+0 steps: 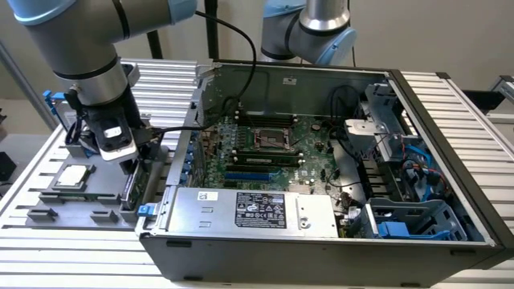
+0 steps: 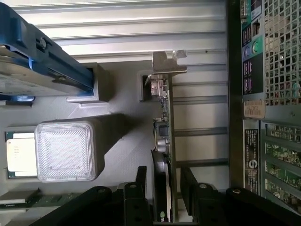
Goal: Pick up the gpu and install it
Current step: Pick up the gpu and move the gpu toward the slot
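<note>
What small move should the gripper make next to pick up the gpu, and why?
Probably close the gripper on the gpu. The card stands on edge in the grey holder beside the computer case, and the fingers sit on either side of it with a gap at each side, so it seems straddled but not yet gripped.

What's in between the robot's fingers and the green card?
Nothing. In the wrist view the gripper straddles the gpu, which stands on edge, and only thin bare gaps separate it from the fingers.
</note>
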Controlling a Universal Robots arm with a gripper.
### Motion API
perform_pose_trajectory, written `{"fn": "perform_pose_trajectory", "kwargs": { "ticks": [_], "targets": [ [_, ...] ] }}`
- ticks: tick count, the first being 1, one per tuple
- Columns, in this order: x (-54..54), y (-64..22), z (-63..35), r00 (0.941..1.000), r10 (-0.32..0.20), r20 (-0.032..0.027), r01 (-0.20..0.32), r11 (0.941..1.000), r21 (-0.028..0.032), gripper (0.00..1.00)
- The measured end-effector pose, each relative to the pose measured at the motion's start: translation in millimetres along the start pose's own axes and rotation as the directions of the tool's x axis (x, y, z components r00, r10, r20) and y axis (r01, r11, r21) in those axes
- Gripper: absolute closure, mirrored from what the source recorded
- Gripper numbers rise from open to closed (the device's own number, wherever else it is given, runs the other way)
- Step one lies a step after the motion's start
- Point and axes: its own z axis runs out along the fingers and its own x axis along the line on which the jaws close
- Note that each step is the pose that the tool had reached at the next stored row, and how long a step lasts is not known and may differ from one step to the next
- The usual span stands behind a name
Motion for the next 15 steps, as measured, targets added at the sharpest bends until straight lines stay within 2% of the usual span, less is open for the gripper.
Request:
{"fn": "perform_pose_trajectory", "kwargs": {
  "ticks": [8, 9, 15],
  "targets": [
    [1.0, 0.9, 3.1, 1.0, 0.0, -0.0002, 0.0, 1.0, 0.0002, 0.0],
    [1.1, 0.9, 3.2, 1.0, 0.0, -0.0002, 0.0, 1.0, 0.0002, 1.0],
    [1.1, 1.0, 3.4, 1.0, 0.0, -0.0001, 0.0, 1.0, 0.0001, 1.0]
  ]
}}
